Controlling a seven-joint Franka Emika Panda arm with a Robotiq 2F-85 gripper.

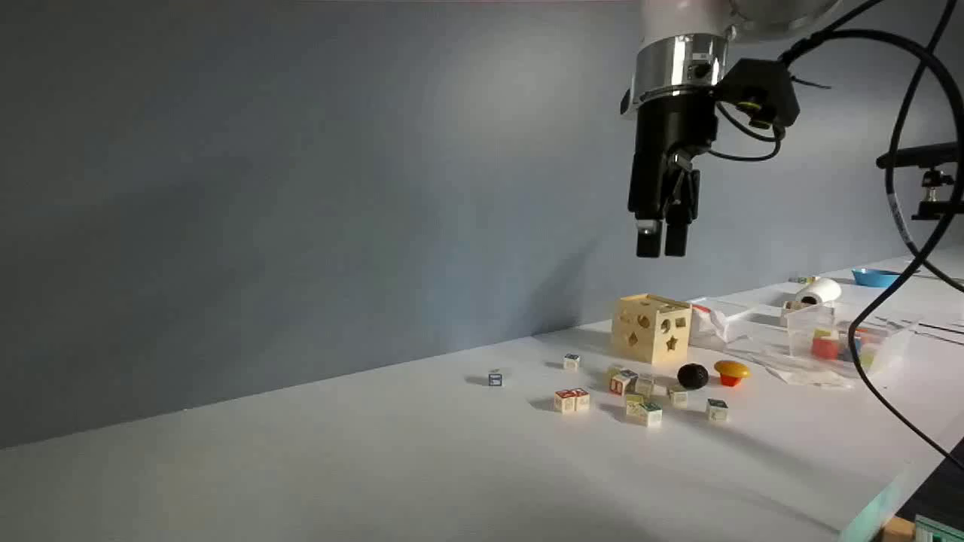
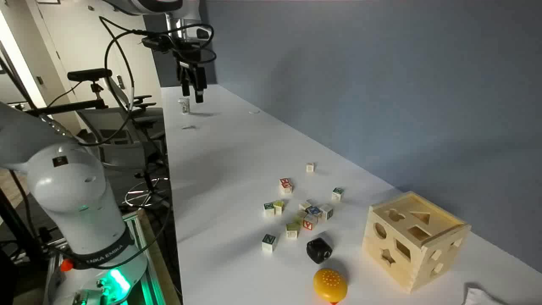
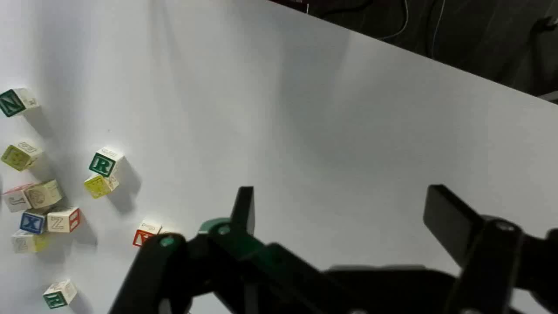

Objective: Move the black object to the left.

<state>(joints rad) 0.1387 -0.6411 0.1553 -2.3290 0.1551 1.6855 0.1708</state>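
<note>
The black object is a small, chunky, roundish piece on the white table. It also shows in an exterior view, between the letter blocks and a yellow-orange piece. It is out of the wrist view. My gripper is high above the table, well apart from the black object. In an exterior view the gripper is at the top, far from the black object. In the wrist view the gripper has its fingers wide apart, with only bare table between them. It is open and empty.
Several letter blocks lie scattered beside the black object. A yellow-orange piece with a red part is close to it. A wooden shape cube stands behind, near the grey wall. Clear plastic bins are further right. The table edge shows in the wrist view.
</note>
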